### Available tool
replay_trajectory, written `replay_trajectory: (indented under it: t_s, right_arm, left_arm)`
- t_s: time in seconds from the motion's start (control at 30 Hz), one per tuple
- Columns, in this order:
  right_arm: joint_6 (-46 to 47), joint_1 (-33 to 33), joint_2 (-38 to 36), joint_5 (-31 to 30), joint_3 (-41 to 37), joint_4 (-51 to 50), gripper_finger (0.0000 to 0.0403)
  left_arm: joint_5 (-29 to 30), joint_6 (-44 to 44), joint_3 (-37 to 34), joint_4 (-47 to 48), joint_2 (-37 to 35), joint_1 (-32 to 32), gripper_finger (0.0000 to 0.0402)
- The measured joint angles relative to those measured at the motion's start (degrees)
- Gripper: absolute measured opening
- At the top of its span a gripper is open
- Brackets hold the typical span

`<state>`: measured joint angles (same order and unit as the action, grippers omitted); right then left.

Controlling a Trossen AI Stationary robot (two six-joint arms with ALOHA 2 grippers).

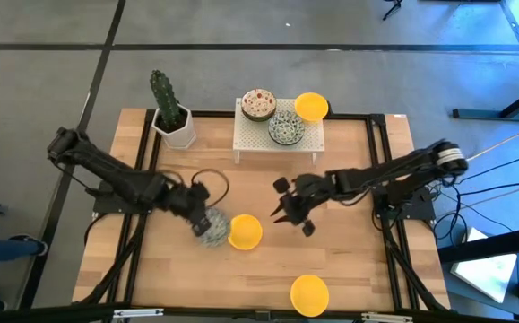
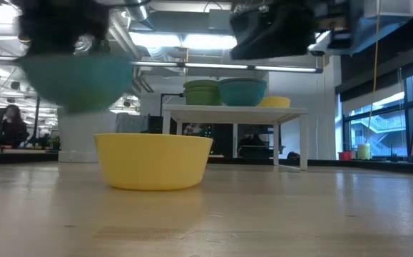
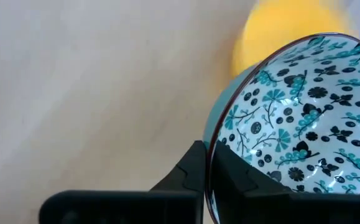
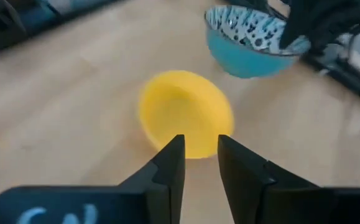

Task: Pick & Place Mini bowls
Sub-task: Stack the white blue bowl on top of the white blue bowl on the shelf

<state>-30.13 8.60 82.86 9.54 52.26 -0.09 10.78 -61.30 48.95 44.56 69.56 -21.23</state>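
My left gripper (image 1: 207, 220) is shut on a white bowl with a blue-green pattern (image 3: 298, 118), teal outside (image 2: 78, 78), held in the air just left of a yellow bowl (image 1: 245, 231) that stands on its base mid-table. My right gripper (image 4: 201, 155) hovers right of that yellow bowl (image 4: 186, 115), fingers a little apart, touching nothing. A second yellow bowl (image 1: 309, 294) sits near the table's near edge. On the white rack (image 1: 246, 144) rest a speckled bowl (image 1: 258, 103), a patterned bowl (image 1: 286, 127) and a yellow bowl (image 1: 311, 106). My left gripper pinches the patterned bowl by its rim (image 3: 212, 155), one finger (image 3: 245, 183) inside the bowl and the other finger (image 3: 189, 180) outside against the teal wall. The bowl is lifted clear of the table and tilted, its opening partly facing the gripper.
A white square pot with a cactus (image 1: 174, 121) stands at the far left corner beside the rack. Bare wood lies in the near left and right parts of the table (image 1: 376, 269). A person sits far back in the room (image 2: 10, 125).
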Motion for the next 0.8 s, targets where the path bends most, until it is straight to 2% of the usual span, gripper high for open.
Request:
replay_trajectory:
  t_s: [0.1,0.23,0.37,0.47,0.53,0.67,0.8]
  right_arm:
    - [-4.23,1.96,3.38,-8.92,4.9,-1.86,0.0101]
    - [-10.42,3.84,6.74,-17.73,12.78,-8.77,0.0133]
    - [-15.71,5.01,9.75,-21.5,19.52,-15.01,0.0185]
    - [-16.79,5.29,12.27,-22.9,23.41,-18.21,0.0221]
    - [-17.5,5.23,14.42,-23.58,25.32,-19.63,0.0236]
    - [-21.04,5.05,18.53,-27.52,27.44,-23.07,0.024]
    - [-23.2,5.05,21.16,-33.48,28.65,-27.74,0.0219]
  left_arm:
    - [1.4,3.11,4.04,-0.89,0.36,4.24,0.0006]
    - [3.2,7.23,7.38,-0.5,0.91,9.15,0.0006]
    - [4.35,9.18,8.22,-0.72,2.23,13.49,0.0005]
    - [7.66,9.57,8.19,-1.57,4.09,15.66,0.0008]
    - [7.65,9.91,8.19,-3.38,5.73,16.78,0.0012]
    - [5.63,11.89,8.17,-9.71,8.5,17.65,0.0012]
    - [2.87,13.05,8.17,-12.0,10.44,17.65,0.0009]
